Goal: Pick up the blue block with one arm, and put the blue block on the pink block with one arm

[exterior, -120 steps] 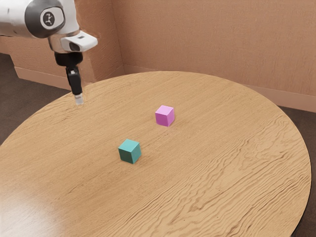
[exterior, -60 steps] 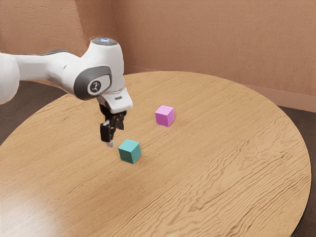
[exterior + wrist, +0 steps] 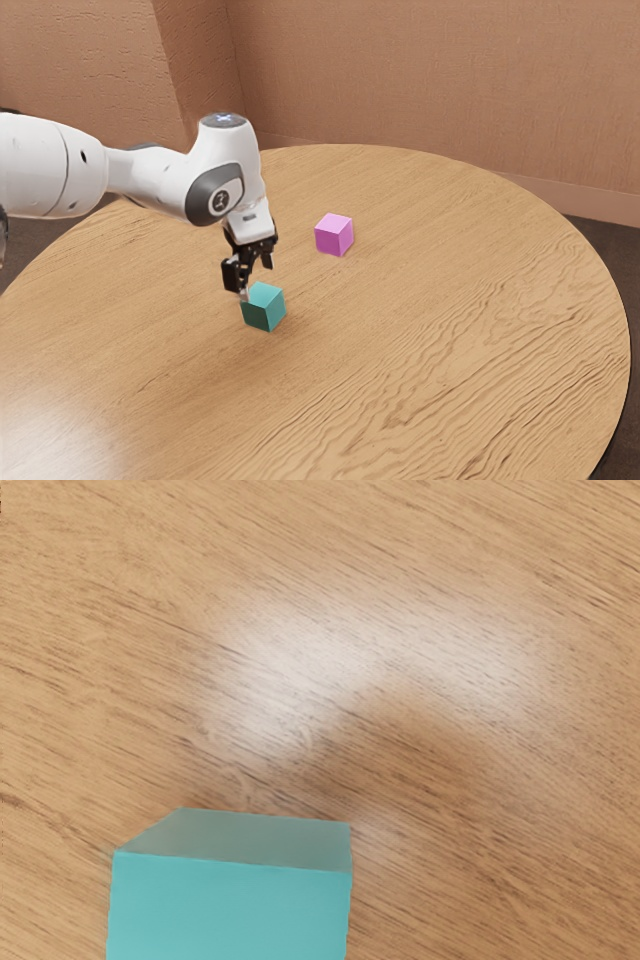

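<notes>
The blue block (image 3: 263, 306), teal in colour, sits on the round wooden table (image 3: 420, 330) near its middle. The pink block (image 3: 334, 234) rests farther back, toward the exterior view's right. My gripper (image 3: 248, 280) hangs just above the teal block's upper left edge, without touching it. Its fingers stand apart with nothing between them. In the wrist view the teal block (image 3: 232, 890) lies close under the hand on the wood grain.
The white arm (image 3: 120, 185) reaches in from the exterior view's left over the table. A textured tan wall (image 3: 430, 80) stands behind the table, with dark floor around it.
My arm has swung down from the table's far left edge toward the middle, bringing the gripper low over the teal block. Both blocks have stayed where they were.
</notes>
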Available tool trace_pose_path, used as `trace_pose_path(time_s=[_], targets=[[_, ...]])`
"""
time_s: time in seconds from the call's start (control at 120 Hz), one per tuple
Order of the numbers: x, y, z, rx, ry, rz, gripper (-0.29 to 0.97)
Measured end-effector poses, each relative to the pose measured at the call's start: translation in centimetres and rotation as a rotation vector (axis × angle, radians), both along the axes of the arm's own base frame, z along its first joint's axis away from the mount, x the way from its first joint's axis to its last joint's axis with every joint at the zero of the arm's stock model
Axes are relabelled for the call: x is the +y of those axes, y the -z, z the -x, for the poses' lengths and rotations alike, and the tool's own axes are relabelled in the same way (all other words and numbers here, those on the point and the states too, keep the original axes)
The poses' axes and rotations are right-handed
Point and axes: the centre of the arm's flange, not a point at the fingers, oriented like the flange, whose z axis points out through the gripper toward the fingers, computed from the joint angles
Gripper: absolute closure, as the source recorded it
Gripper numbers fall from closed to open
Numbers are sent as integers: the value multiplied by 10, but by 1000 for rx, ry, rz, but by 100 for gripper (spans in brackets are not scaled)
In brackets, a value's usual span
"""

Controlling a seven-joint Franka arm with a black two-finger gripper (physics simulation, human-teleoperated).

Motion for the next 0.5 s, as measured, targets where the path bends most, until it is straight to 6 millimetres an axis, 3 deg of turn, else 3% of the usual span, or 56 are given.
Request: trace_pose_path(time_s=[0.2, 0.317, 0.5], targets=[[12, 35, -20, 24, 30, 14, 0], [15, 36, -21, 23, 43, 28, 0], [24, 54, -32, 33, 66, 36, 0]])
